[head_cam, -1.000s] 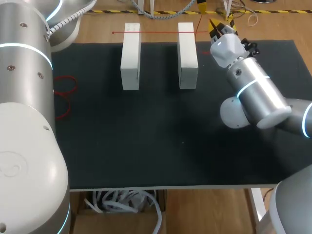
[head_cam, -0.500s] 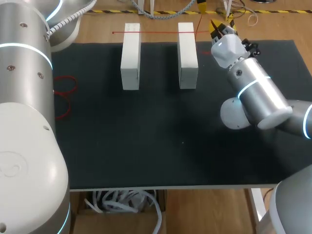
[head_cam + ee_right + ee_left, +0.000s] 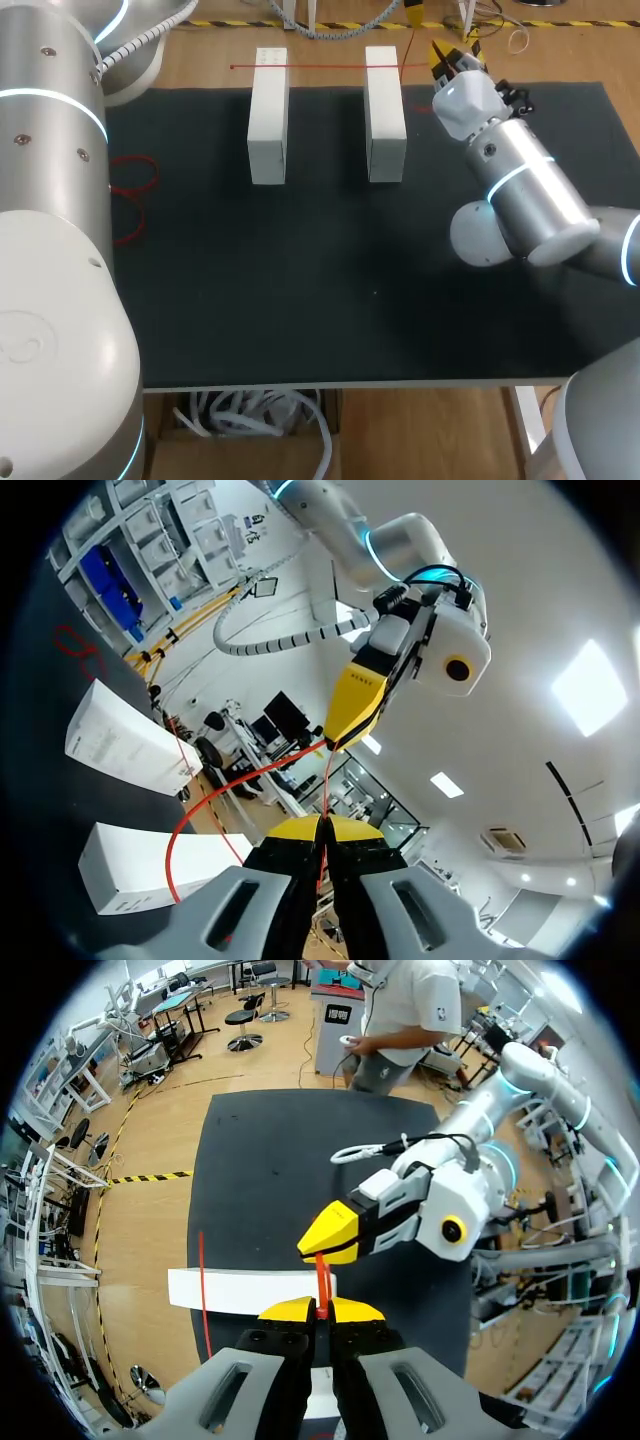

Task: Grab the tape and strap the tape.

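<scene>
- Over the far ends of the left white block [image 3: 268, 120] and the right white block [image 3: 385, 115], the red tape [image 3: 320, 67] ran in a straight line and reached on toward the right jaws.
- Both blocks stood side by side, apart, on the far part of the black-matted counter [image 3: 350, 280].
- Right arm [image 3: 520, 190] came in from the right side. The right jaws sat just past the right block's far corner, clenched on the tape (right wrist view).
- Left jaws were also pinched tight on the tape, above a block (left wrist view).
- The two sets of jaws were nearly tip to tip, with a short run of tape between them.
- Red loops [image 3: 130, 190] lay at the counter's left edge, beside the left arm [image 3: 50, 250].
</scene>
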Robot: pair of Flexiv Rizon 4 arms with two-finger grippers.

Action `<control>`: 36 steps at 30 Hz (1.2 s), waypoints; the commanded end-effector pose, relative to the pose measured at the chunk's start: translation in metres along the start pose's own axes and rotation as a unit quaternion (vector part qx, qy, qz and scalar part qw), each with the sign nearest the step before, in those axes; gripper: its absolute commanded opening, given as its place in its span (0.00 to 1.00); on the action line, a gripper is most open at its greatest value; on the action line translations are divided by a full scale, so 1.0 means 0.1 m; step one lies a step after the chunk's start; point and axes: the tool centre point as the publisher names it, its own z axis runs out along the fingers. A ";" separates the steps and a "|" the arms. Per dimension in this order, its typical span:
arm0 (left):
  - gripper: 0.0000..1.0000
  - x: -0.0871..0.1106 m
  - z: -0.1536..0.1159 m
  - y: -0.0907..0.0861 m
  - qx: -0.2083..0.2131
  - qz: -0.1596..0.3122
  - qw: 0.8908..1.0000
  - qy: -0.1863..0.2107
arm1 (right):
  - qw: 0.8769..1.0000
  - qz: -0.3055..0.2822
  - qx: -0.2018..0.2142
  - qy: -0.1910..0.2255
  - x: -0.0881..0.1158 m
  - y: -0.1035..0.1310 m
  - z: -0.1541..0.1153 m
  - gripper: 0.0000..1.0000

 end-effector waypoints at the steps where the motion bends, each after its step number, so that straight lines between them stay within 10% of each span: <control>1: 0.00 -0.01 -0.02 -0.01 -0.003 -0.001 1.000 0.002 | 1.000 -0.002 0.002 0.001 -0.03 0.01 -0.02 0.00; 36: 0.00 -0.01 -0.02 -0.01 -0.003 -0.001 1.000 0.002 | 1.000 -0.018 0.009 0.003 -0.04 0.00 0.00 0.00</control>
